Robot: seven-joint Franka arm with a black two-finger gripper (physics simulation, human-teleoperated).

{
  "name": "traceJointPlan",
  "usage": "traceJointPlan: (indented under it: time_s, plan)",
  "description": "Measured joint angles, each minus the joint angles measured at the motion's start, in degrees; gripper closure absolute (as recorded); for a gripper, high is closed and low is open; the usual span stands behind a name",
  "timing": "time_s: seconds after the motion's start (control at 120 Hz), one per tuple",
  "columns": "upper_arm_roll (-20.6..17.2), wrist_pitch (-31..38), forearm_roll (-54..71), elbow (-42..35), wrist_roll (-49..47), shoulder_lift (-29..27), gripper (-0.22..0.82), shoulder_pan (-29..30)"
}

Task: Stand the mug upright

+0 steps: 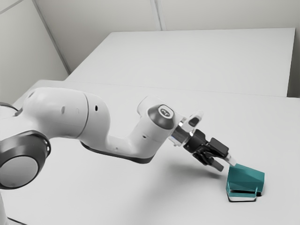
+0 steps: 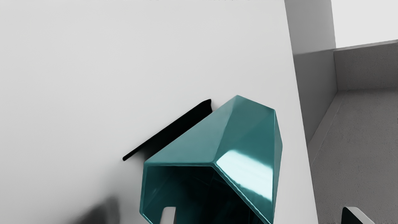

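Currently mug (image 1: 246, 179) on its side on the table (image 1: 281, 136), mouth facing the gripper (image 1: 225, 163). Fingers (image 2: 168, 216) wide apart, one overlapping the mouth in wrist view, other beyond mug's side; can't tell if touching.

The mug (image 2: 248, 133) is teal, with a white highlight and a near-black inside. Beside the mug runs a black strip (image 2: 174, 132); beneath it, the table (image 1: 117, 187) is plain pale grey. Near the mug, the gripper (image 1: 225, 164) is black, pale-tipped.
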Motion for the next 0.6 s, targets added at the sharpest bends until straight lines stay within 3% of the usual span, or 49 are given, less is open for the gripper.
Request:
traceJointPlan:
  time_s: [0.6]
  plan:
    - [-0.7, 0.1, -1.7, 4.4, 2.3, 4.4, 0.04, -2.2]
